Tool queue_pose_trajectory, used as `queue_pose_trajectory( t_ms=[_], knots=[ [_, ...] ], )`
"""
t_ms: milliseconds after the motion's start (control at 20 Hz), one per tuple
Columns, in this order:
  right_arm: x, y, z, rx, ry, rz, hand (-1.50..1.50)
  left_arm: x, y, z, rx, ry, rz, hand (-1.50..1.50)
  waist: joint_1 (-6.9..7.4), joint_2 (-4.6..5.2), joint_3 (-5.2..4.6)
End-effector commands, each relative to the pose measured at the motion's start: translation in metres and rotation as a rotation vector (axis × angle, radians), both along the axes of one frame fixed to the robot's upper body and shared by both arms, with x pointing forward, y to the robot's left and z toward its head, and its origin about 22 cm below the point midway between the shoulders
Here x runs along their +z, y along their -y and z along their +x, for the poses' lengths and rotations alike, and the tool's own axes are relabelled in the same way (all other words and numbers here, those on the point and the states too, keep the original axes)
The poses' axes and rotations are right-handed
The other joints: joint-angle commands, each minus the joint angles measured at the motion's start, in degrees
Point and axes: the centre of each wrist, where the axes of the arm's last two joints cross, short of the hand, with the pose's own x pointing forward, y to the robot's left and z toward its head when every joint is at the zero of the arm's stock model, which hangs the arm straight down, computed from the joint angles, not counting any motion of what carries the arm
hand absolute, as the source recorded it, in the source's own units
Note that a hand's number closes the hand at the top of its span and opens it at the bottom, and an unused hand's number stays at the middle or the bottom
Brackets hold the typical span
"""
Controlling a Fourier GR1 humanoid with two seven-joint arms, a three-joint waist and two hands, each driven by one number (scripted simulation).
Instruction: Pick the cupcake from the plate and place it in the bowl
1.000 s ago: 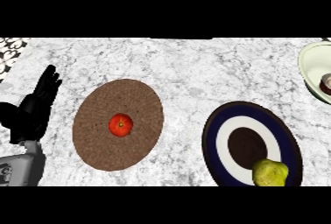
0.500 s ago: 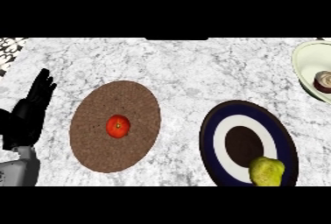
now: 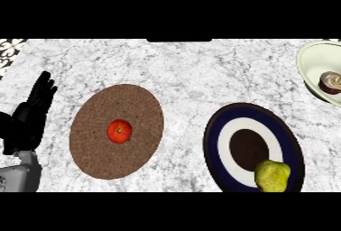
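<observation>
The cupcake, brown with a pale top, lies inside the pale green bowl at the right edge of the head view. The dark blue plate with a white ring and brown centre stands at lower right, carrying a yellow-green pear on its near rim. My left hand rests at the left edge, fingers straight and pointing up, holding nothing. My right hand does not show.
A brown round mat lies left of centre on the marble counter, with a red tomato on its middle. A patterned strip shows at the counter's top left corner.
The whole view has drifted: mat, plate and bowl have slid slightly left in the picture. My left hand has moved a little toward the left edge.
</observation>
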Motion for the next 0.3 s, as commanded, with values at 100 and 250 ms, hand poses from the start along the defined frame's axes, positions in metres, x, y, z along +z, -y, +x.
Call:
queue_pose_trajectory(
  t_ms=[100,250],
  knots=[
    [0.007,0.017,-0.038,0.066,0.101,0.031,-1.50,-0.003,-0.001,0.001,0.006,-0.001,0.001,0.00,0.37,-0.02,-0.02],
    [-0.011,0.015,-0.046,0.071,0.134,0.028,-1.50,-0.006,0.009,0.000,-0.006,0.014,0.006,0.00,0.35,-0.07,-0.06]
  ],
)
